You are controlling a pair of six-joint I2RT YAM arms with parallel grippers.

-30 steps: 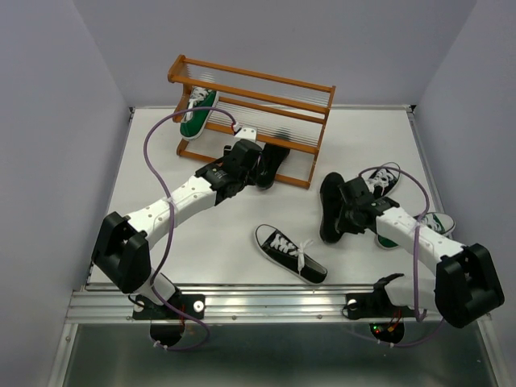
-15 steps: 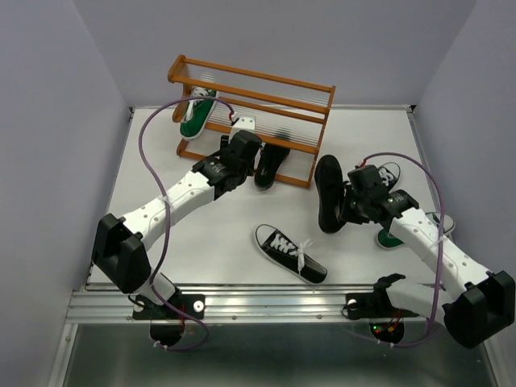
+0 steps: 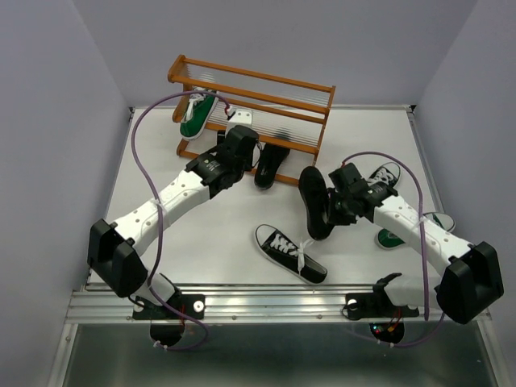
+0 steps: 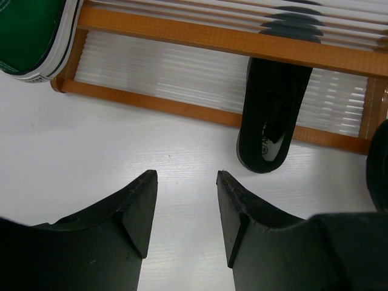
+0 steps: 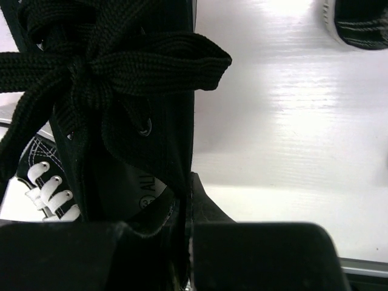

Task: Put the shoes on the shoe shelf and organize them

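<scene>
Top external: right gripper (image 3: 339, 203), clamped on all-black shoe (image 3: 313, 201), raised it a little just right of centre — placement next; left gripper (image 4: 185, 182) gaped empty.

Place: a robotics lab test cell, not a lived-in room.
Walls: plain pale lavender panels (image 3: 48, 121) box in the table at 9, 12 and 3 o'clock, bare of any decor.
Table: a flat white tabletop (image 3: 218, 234) edged at 6 o'clock by a slotted aluminium rail (image 3: 266, 300).
Machines: a left arm (image 3: 173, 197) and a right arm (image 3: 411, 230), white and black, are bolted at 7 and 5 o'clock, with purple cables (image 3: 141, 161) looping free in the air.
Props: a small wooden shoe shelf (image 3: 254, 81) at 12 o'clock, an all-black shoe (image 3: 315, 201) and a black sneaker (image 3: 290, 253) near the centre, set out like test items.
</scene>
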